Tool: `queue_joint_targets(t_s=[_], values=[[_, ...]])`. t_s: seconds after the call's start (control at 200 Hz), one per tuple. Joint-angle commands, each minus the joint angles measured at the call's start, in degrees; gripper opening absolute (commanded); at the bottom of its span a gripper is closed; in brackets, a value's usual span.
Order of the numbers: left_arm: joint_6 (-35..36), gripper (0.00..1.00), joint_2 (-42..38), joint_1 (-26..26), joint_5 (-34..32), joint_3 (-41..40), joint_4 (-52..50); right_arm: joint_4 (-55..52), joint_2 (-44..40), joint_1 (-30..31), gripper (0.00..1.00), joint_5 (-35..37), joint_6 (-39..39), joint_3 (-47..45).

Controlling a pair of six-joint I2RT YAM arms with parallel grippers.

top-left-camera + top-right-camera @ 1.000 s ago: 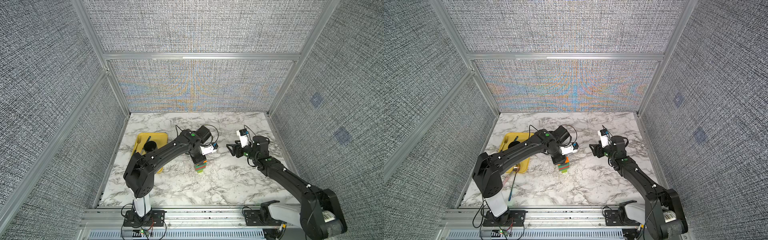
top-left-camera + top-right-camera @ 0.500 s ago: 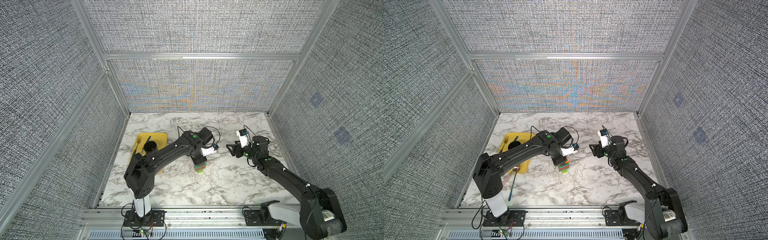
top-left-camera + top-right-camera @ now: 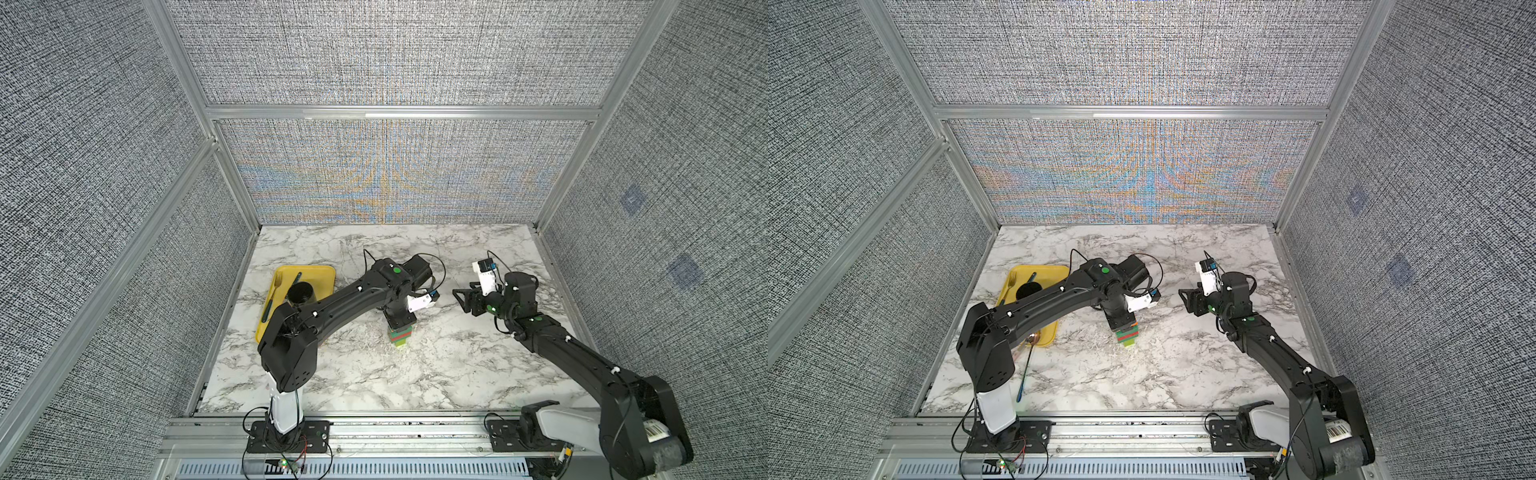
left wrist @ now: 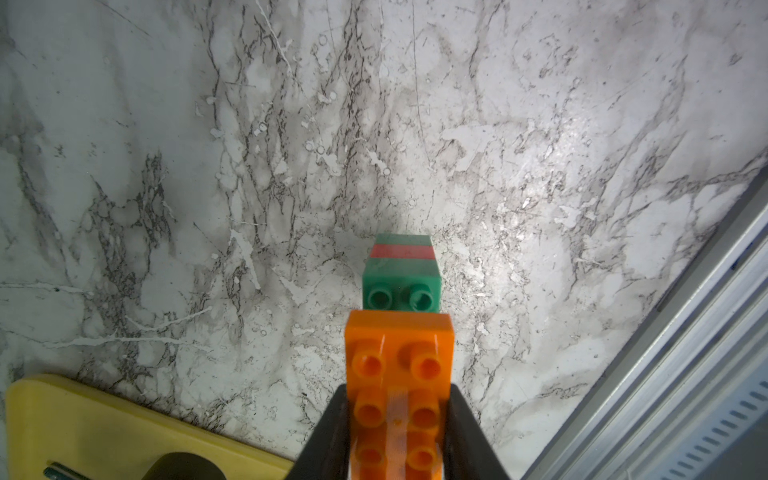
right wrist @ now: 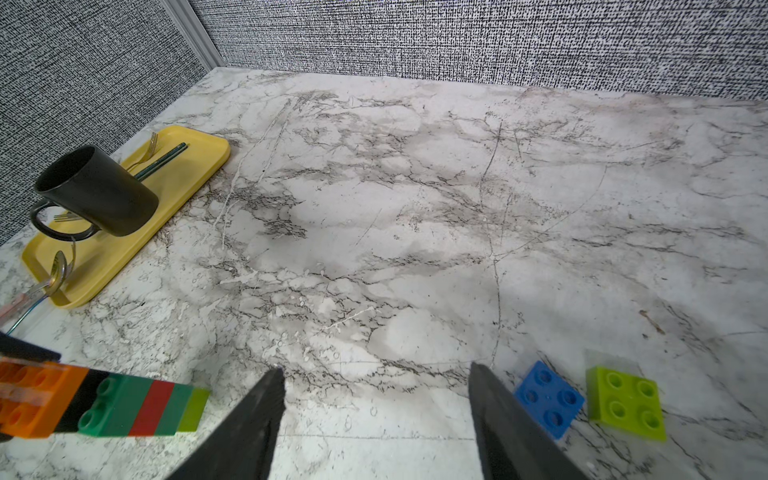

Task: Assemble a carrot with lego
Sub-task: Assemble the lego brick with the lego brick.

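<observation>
We grip the orange studded plastic brick (image 4: 399, 374) in our closed left claw (image 4: 397, 432), its striped stack (image 3: 400, 335) standing upright on the marble worktop (image 3: 436, 374), while our open, empty right claw (image 5: 376, 415) sits nearer the loose blue square brick (image 5: 548, 399).

orange brick (image 4: 399, 386), yellow tray (image 5: 124, 232), black mug (image 5: 97, 191)

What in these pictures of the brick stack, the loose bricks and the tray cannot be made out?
- Orange brick: far end cut off by the left wrist view's edge.
- Blue brick: one corner hidden behind the right gripper.
- Yellow tray: partly hidden under the left arm in both top views.
</observation>
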Motion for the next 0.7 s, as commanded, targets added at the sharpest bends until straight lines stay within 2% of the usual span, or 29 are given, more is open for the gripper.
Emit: queue_joint_targets(t_s=[0.0,0.37,0.636,0.696], values=[[0.6,0.02,3.5,0.0,-1.8,0.0,-4.4,1.1,0.2,0.1,0.71,0.0,-0.2,-0.1],[-2.1,0.02,9.0,-0.3,-2.5,8.6,-8.7,1.4,1.0,0.0,0.71,-0.2,-0.1,0.0],[-5.9,0.02,8.0,-0.5,-2.8,9.1,-5.9,1.5,1.9,0.1,0.71,-0.4,0.1,0.2],[-5.6,0.02,7.6,-1.2,-4.8,8.4,-5.5,1.5,1.9,0.0,0.71,-0.5,0.0,0.3]])
